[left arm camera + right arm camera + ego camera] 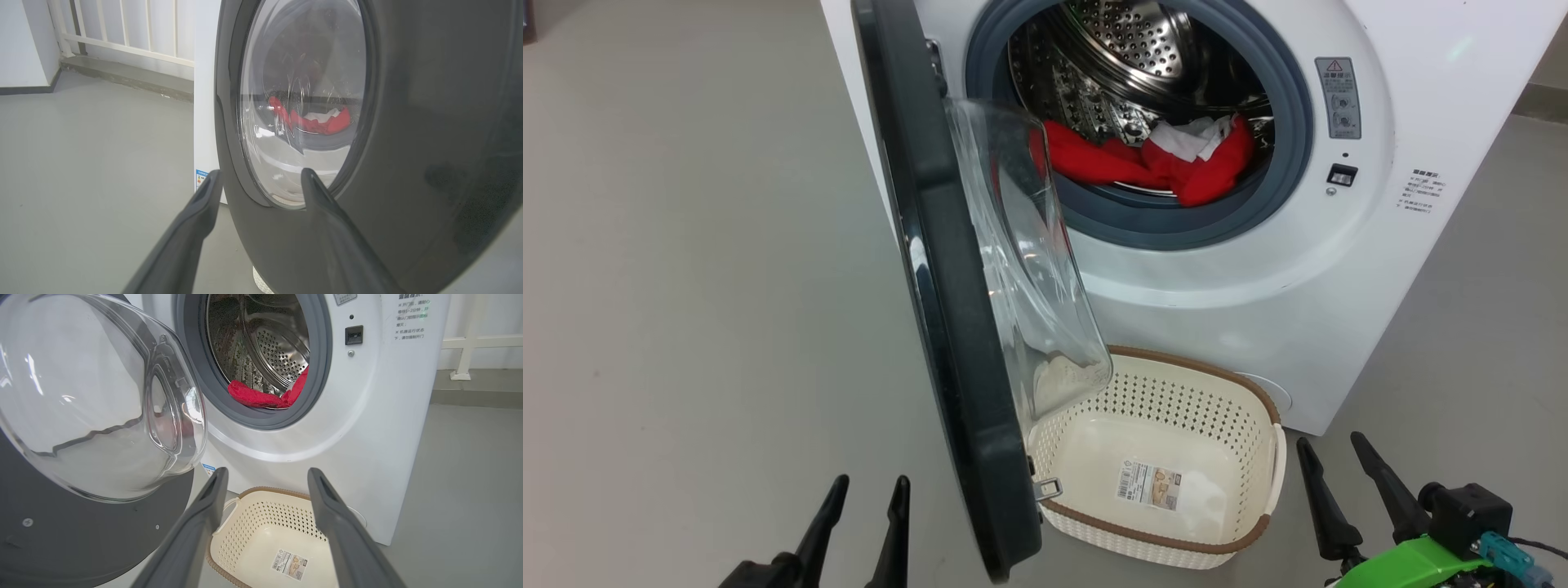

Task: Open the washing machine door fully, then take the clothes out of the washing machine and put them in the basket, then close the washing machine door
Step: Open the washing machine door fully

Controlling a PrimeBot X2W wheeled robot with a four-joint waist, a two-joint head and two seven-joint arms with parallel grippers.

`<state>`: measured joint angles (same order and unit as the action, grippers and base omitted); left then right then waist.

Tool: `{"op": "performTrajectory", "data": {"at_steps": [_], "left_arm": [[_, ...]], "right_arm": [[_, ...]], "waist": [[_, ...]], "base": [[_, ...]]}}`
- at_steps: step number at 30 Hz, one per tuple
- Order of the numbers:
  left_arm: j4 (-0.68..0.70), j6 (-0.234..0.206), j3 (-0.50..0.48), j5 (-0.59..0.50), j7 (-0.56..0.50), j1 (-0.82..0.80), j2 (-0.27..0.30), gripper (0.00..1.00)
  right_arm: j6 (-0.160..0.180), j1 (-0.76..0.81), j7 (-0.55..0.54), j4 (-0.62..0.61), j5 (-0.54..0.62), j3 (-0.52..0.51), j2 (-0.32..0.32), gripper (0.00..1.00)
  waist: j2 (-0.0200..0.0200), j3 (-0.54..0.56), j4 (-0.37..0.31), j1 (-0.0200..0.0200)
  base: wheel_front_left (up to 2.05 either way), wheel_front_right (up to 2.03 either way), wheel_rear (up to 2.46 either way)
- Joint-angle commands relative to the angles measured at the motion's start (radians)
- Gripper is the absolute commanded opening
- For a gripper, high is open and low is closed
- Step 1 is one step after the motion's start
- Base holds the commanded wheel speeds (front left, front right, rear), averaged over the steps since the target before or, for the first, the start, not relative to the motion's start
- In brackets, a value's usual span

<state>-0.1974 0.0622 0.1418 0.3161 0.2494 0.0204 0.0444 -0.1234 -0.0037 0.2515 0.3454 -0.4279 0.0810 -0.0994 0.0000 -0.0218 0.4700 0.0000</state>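
Left claw point(872, 482) and right claw point(1330, 441) both stand wide and empty, near the half-open washing machine door point(947, 327) and the basket point(1201, 369). Red clothes point(1143, 159) lie in the drum point(1127, 57). I would first push the door's inner face leftwards, because it seems to overhang the basket.

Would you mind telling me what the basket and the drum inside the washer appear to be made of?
The basket looks like matte cream plastic, judging by its moulded holes, with a brown woven-look rim. The drum seems polished steel: shiny, reflective, perforated.
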Motion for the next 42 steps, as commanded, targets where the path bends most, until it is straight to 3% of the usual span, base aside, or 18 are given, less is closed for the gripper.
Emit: {"op": "performTrajectory", "data": {"at_steps": [1, 14, 15, 16, 17, 18, 23, 28, 32, 34, 38, 42], "left_arm": [[0.027, 0.001, -0.034, -0.003, 0.012, -0.024, 0.006, 1.0], [0.033, 0.005, -0.03, -0.001, 0.012, -0.024, 0.006, 1.0], [0.034, 0.006, -0.03, -0.003, 0.012, -0.025, 0.006, 0.49], [0.037, 0.006, -0.03, -0.004, 0.012, -0.028, 0.006, 0.34], [0.044, 0.006, -0.032, -0.003, 0.012, -0.031, 0.006, 0.09], [0.056, 0.005, -0.034, 0.001, 0.012, -0.034, 0.006, 0.0], [0.147, -0.003, -0.052, 0.015, 0.012, -0.053, 0.006, 0.0], [0.358, -0.037, -0.056, 0.011, 0.012, -0.09, 0.006, 0.0], [0.545, -0.048, 0.022, -0.017, 0.012, -0.112, 0.006, 0.0], [0.587, -0.03, 0.099, -0.038, 0.012, -0.109, 0.006, 0.0], [0.549, -0.004, 0.267, -0.036, 0.012, -0.071, 0.006, 0.0], [0.392, 0.01, 0.384, 0.011, 0.012, -0.032, 0.006, 0.0]], "right_arm": [[-0.007, 0.008, 0.01, -0.044, 0.032, -0.002, 0.005, 1.0], [-0.007, 0.05, 0.01, -0.062, 0.091, -0.035, 0.037, 1.0], [-0.007, 0.049, 0.01, -0.064, 0.092, -0.037, 0.037, 1.0], [-0.007, 0.049, 0.01, -0.064, 0.094, -0.038, 0.038, 1.0], [-0.007, 0.049, 0.01, -0.065, 0.095, -0.039, 0.038, 1.0], [-0.007, 0.048, 0.01, -0.067, 0.097, -0.041, 0.039, 1.0], [-0.007, 0.047, 0.01, -0.074, 0.103, -0.044, 0.04, 1.0], [-0.007, 0.045, 0.01, -0.078, 0.107, -0.042, 0.04, 1.0], [-0.007, 0.042, 0.01, -0.079, 0.108, -0.037, 0.04, 1.0], [-0.007, 0.04, 0.01, -0.08, 0.108, -0.035, 0.039, 1.0], [-0.007, 0.037, 0.01, -0.083, 0.108, -0.029, 0.04, 1.0], [-0.007, 0.03, 0.01, -0.085, 0.105, -0.024, 0.041, 1.0]], "waist": [[0.0, 0.0, 0.0, 0.0], [0.0, -0.001, 0.0, 0.0], [0.0, -0.001, 0.0, 0.0], [0.0, -0.001, 0.0, 0.0], [0.0, -0.001, 0.0, 0.0], [0.0, -0.002, 0.001, 0.0], [0.0, -0.005, 0.002, 0.0], [0.0, -0.009, 0.003, 0.0], [0.0, -0.013, 0.001, 0.0], [0.0, -0.015, 0.0, 0.0], [0.0, -0.017, -0.004, 0.0], [0.0, -0.023, -0.01, 0.0]], "base": [[0.0, 0.0, 0.0], [0.0, 0.0, 0.0], [0.0, 0.0, 0.0], [0.0, 0.0, 0.0], [0.0, 0.0, 0.0], [0.0, 0.0, 0.0], [0.0, 0.0, 0.0], [0.0, 0.0, 0.0], [0.0, 0.0, 0.0], [0.0, 0.0, 0.0], [0.0, 0.0, 0.0], [0.0, 0.0, 0.0]]}}
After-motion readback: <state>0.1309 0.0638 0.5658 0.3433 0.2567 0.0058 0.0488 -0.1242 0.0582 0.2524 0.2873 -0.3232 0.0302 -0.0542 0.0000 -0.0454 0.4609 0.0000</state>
